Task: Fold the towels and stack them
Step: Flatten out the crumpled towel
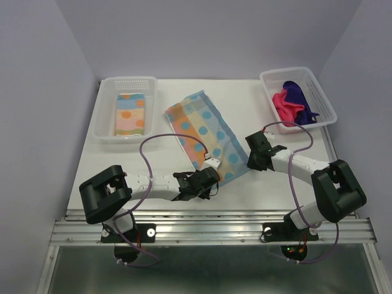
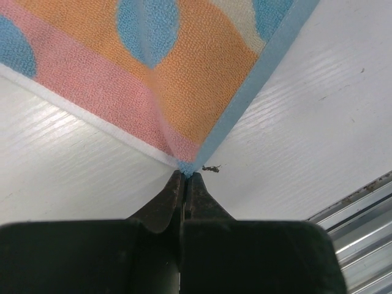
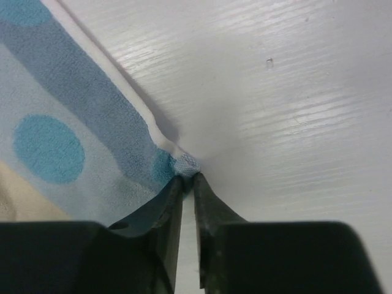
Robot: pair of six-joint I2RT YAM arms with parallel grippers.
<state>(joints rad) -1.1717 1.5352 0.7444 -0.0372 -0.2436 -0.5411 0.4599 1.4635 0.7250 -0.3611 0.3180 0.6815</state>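
L basket: white, perforated, at far-left of table; long axis ran near-far.
Folded towel: lay flat inside L basket; striped w/ dots; long axis near-far, same as basket's.
L arm: stretched low from its base toward the right, along near edge of table, wrist close over surface.
L gripper: jaws closed tight on near-left corner of spread towel; no gap betw. fingers in wrist view.
Dark speck: on table just beside L tips; too small to identify.
Spread towel: flat on table centre, betw. the baskets. Long axis diagonal, far-left to near-right. Stripes ran along that axis, orange side left, blue side right. Near short edge spanned betw. the two grippers.
R gripper: pinched near-right corner of spread towel; corner bunched into small wad at the tips; thin slit betw. fingers further back.
R arm: reached low from its base toward the left, forearm angled slightly away from near edge.
R basket: white, perforated, far-right, set askew to table edge.
Pink towel: crumpled in near-left part of R basket.
Purple towel: crumpled, touching pink towel on its far-right side.
Hard to see: top view hid both sets of tips under gripper bodies. Wrist views cut spread towel off, one corner each. Pink and purple towels' edges not traceable in heap. Folded towel's layer count not visible.
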